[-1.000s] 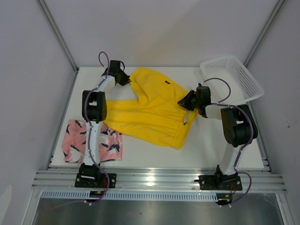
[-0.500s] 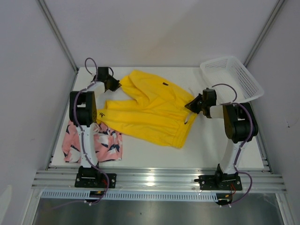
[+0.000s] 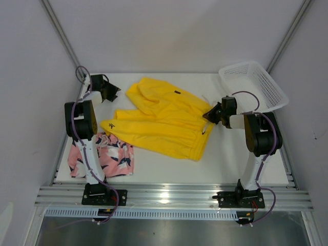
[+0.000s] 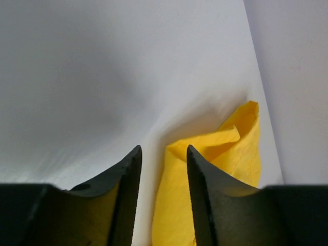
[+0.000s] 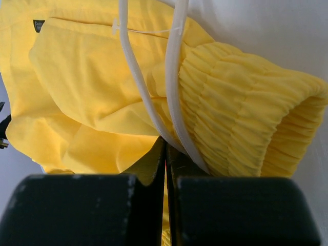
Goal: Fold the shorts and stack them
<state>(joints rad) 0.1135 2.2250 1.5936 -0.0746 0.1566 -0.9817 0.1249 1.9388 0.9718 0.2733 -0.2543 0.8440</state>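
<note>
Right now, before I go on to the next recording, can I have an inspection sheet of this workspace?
Surface: white table, no spills seen.
Job's things: yellow shorts spread mid-table, rumpled at the far side; pink printed shorts at the near left, not stacked with them.
Clutter: white mesh basket at the far right corner.
Grippers: left gripper fingers apart, holding nothing, yellow fabric just beyond; right gripper fingers shut on the yellow shorts by the waistband.
Cables: purple cables loop along both arms; white drawstring runs past the right fingers.
Surroundings: grey walls; metal rail at the near edge.
</note>
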